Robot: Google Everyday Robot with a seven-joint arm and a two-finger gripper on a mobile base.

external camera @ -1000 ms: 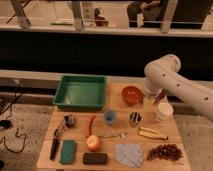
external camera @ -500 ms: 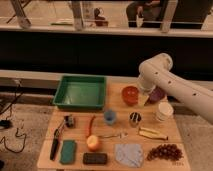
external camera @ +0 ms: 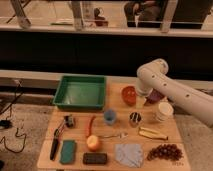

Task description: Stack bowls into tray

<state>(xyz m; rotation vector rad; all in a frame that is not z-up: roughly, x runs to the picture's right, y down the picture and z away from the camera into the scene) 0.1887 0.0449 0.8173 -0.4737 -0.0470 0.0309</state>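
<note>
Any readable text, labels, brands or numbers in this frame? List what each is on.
None readable.
White cup: plain, no print visible.
Green tray: no marking visible.
Dark block at the table's front edge: any label too blurred to read.
Gripper, low beside the orange-red bowl: no label visible.

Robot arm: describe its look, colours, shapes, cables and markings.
The arm is a smooth off-white tube with thick, rounded joints; no cables show, only small dark dots along it. Its pincer sits low under the end joint, between the orange-red bowl and the dark purple bowl, too hidden to describe.
</note>
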